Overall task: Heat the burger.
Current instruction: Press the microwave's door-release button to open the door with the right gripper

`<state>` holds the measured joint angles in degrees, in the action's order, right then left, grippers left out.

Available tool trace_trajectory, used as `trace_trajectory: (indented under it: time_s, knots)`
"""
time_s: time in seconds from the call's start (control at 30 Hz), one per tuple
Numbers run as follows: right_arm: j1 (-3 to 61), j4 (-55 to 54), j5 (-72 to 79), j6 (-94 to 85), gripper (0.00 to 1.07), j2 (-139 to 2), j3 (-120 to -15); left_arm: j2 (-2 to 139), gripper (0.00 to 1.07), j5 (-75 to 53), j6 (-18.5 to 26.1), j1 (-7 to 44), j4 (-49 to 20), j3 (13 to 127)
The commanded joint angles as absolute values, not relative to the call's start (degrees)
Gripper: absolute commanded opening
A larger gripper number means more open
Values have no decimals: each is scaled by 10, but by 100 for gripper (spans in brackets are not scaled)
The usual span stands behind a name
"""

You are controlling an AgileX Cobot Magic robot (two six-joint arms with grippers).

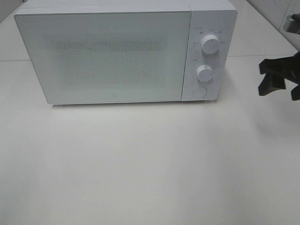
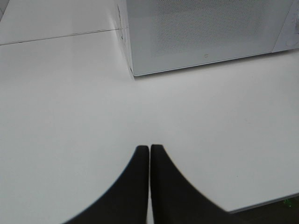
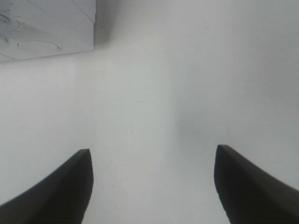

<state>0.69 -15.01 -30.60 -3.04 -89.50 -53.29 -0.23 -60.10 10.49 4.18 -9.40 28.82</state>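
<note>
The right end effector (image 1: 282, 83) hung released, jaws wide and empty, over the surface (image 1: 150, 164) right of the microwave (image 1: 108, 51). The left end effector (image 2: 149, 154) was clenched on nothing. The burger showed nowhere, perhaps behind the closed door. The next move probably called for moving the right arm away from the microwave.

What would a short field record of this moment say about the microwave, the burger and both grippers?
microwave: white, door closed, standing on the table
controls: two knobs above a round button, right of the door
burger: not visible in any view
left gripper: fingers together, holding nothing
right gripper: fingers wide apart, holding nothing, right of the microwave
</note>
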Motion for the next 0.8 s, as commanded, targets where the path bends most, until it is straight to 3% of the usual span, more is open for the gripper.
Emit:
trace_trajectory:
  time_s: [0.03, 0.37, 0.8]
  knots:
    - [-12, -144, -361, -25, 66, -859, -534, -13, 0, -595, 103, 41, -95, 286]
    - [-14, -80, -541, -6, 66, -701, -507, -13, 0, -595, 103, 41, -95, 286]
    - [-14, -73, -648, -9, 66, -438, -354, -13, 0, -595, 103, 41, -95, 286]
